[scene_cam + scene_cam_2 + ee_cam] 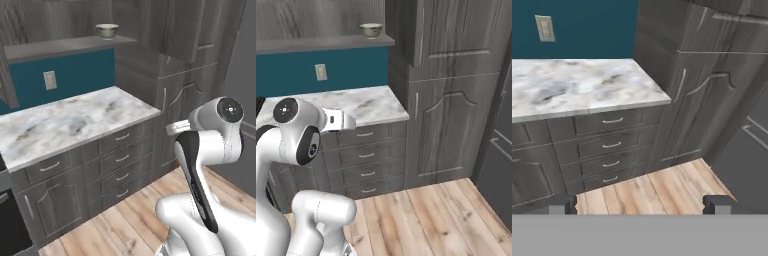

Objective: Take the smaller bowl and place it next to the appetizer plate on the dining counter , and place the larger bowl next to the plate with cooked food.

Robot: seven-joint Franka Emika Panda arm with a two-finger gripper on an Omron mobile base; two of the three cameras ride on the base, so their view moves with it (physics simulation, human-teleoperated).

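Up high, rounded bowl (107, 30), wooden shelf (60, 47)

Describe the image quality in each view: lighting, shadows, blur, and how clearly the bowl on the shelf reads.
Left base view: flat, even light, soft overall; the bowl on the shelf is small and fuzzy. Right base view: same diffuse light, no glare; the bowl's colours stay hard to tell. Hand view: sharpest on the marble counter, faint shade under its edge; end effector fingertips wide apart.

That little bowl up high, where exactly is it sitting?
The bowl sits on a grey shelf above the teal wall, near the shelf's right end beside the tall cabinet, well above the marble counter.
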